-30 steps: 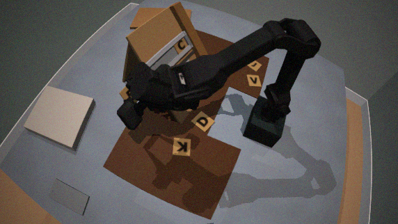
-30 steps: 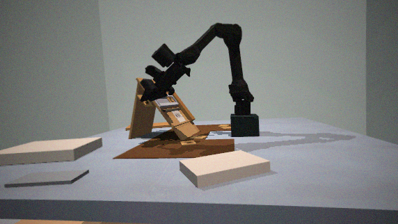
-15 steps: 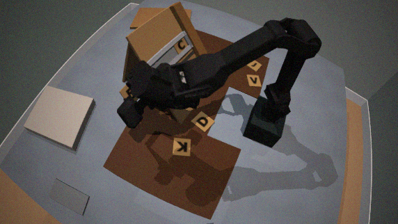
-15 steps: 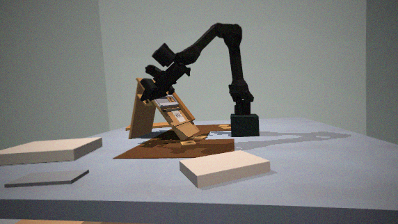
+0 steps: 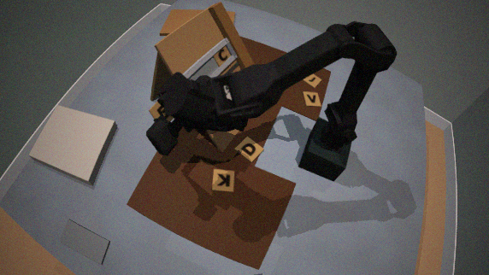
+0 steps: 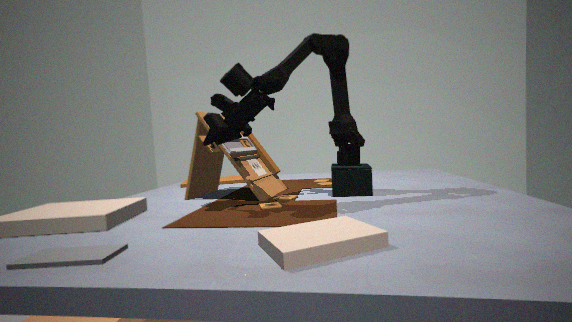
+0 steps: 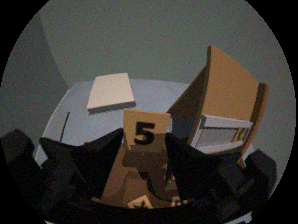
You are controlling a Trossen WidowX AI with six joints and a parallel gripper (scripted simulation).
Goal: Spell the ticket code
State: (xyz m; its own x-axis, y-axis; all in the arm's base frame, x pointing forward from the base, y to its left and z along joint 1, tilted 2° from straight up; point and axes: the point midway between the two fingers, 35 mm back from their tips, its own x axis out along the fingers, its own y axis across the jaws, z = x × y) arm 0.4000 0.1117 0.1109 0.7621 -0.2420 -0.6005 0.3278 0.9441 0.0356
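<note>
Clearly "5" on tile (image 7: 145, 131), clenched in gripper (image 7: 144, 133) | "C" in rail (image 5: 208, 58) (image 7: 226, 121) | "K" (image 5: 223, 180), "D" (image 5: 249, 149), "V" (image 5: 312, 99) tiles on brown mat (image 5: 171, 194) (image 6: 225, 220)

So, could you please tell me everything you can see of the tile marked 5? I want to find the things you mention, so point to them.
The tile marked 5 (image 7: 146, 131) is a thin, flat, light-brown square, wood-like, with a bold black 5 reading upright in the wrist view. The gripper (image 7: 144, 133) is closed on its side edges, holding it off the counter, beside the board. Its back is hidden.
</note>
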